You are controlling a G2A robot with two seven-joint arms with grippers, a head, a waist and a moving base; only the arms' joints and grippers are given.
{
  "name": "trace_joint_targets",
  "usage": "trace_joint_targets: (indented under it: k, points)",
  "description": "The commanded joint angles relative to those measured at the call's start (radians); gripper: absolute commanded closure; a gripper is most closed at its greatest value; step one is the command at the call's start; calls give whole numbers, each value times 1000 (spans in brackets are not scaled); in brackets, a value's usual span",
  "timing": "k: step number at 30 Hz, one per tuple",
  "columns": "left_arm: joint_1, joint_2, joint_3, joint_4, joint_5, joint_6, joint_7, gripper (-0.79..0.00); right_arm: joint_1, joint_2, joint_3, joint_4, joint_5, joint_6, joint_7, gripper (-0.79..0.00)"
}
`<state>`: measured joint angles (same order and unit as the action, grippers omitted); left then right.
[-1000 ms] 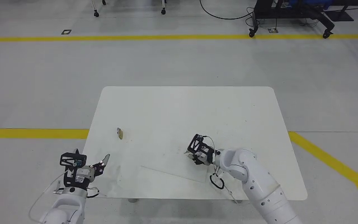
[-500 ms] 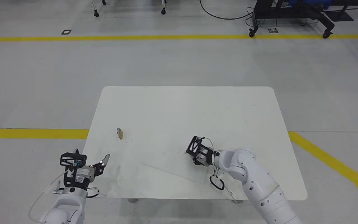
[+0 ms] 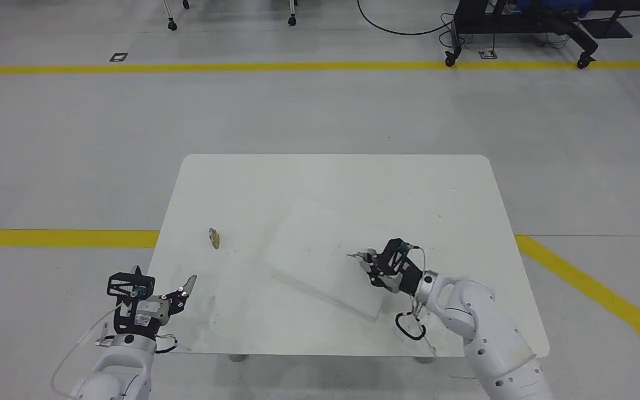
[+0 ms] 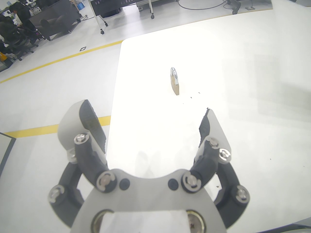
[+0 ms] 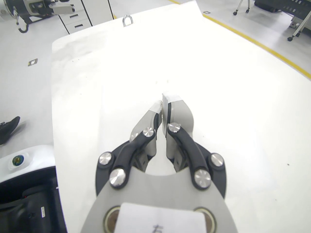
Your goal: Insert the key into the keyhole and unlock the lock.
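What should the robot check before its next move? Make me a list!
1. Padlock on the table: ok. The padlock sits on the white table.
2. Left gripper open: ok. The left gripper is open wide.
3. Left gripper holding the padlock steady: not ok. It is well apart from the padlock.
4. Right gripper shut: ok. The right gripper has its fingers pressed together.
5. Key held in the right gripper: cannot tell.
6. Keyhole facing the right gripper: cannot tell, too small to see.
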<state>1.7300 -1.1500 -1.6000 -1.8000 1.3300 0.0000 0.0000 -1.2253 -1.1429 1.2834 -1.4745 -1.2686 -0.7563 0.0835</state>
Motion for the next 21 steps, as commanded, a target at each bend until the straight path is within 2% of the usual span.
trace_joint_targets:
  k: [1,5,9,16,21]
  points:
    - [0,0,0,0,0,0,0,-785,5,2,0,4,-5,-12,18,0]
    - [0,0,0,0,0,0,0,-785,33,-2,-30,15,3,1,64,0]
    - [0,0,0,0,0,0,0,-785,81,-17,-92,38,-6,76,113,0]
    - [0,0,0,0,0,0,0,-785,162,-48,-232,85,-92,178,195,0]
    - [0,0,0,0,0,0,0,-785,218,-68,-310,134,-135,208,266,0]
